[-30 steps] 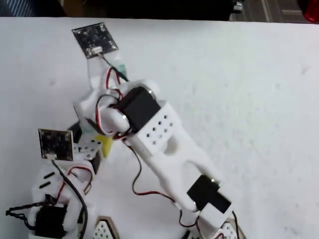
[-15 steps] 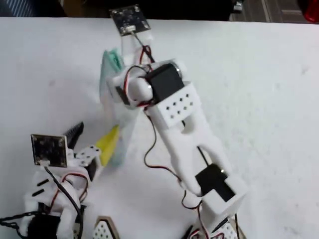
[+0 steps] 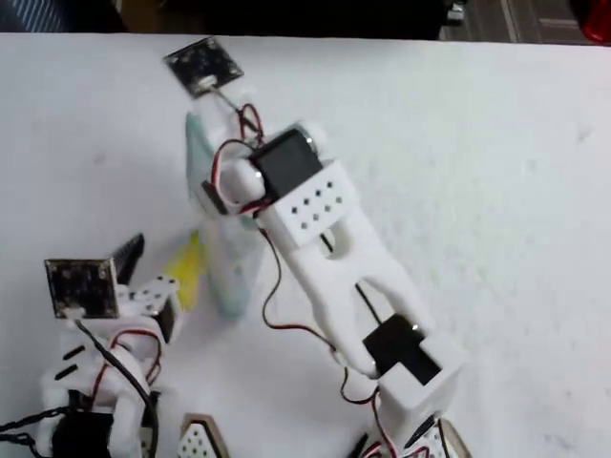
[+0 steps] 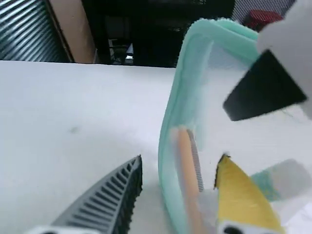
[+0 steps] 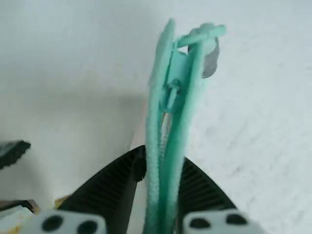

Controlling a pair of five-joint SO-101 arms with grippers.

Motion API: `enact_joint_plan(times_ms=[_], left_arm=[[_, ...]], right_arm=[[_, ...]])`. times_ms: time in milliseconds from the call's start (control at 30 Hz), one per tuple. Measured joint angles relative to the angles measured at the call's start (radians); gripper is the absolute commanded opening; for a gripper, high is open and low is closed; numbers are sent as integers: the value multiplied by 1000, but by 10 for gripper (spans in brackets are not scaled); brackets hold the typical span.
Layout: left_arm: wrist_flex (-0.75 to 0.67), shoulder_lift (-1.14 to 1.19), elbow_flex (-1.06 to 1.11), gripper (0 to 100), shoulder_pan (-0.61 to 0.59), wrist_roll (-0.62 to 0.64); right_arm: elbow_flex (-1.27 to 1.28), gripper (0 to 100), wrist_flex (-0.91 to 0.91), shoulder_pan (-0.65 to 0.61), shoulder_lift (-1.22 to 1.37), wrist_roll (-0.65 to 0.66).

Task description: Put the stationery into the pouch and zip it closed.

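The pouch [image 3: 227, 279] is see-through with a mint green zip edge and stands on its side on the white table [image 3: 458, 172]. My right gripper [image 5: 159, 181] is shut on the pouch's [image 5: 165, 73] green edge, below the zip pull [image 5: 170, 92]. In the high view the right gripper [image 3: 216, 188] sits under its own wrist. An orange pencil [image 4: 187, 180] and a grey stick lie inside the pouch [image 4: 170, 122]. My left gripper [image 4: 180, 158] is open, its grey ribbed finger [image 4: 109, 197] and its yellow finger both to the left of the pouch's near end. The left gripper [image 3: 158, 265] lies near the front left.
The right arm's white body [image 3: 334, 258] slants across the table from the front edge. A dark room and a slatted blind [image 4: 27, 29] lie beyond the far edge. A wooden-edged white piece [image 3: 199, 439] sits at the front edge.
The right arm has swung the pouch toward the far side and then a little back to the left. The left gripper has drawn back toward the front left, away from the pouch.
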Motion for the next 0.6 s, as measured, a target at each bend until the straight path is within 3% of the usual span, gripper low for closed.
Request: enact_joint_plan(times_ms=[100,400,600], left_arm=[[-32,0,0,204,-44,0],[-160,2,84,191,-66,0],[-161,2,84,190,-66,0]], right_arm=[[9,17,0,31,0,138],[-269,17,6,186,-11,775],[-381,17,5,152,-163,985]])
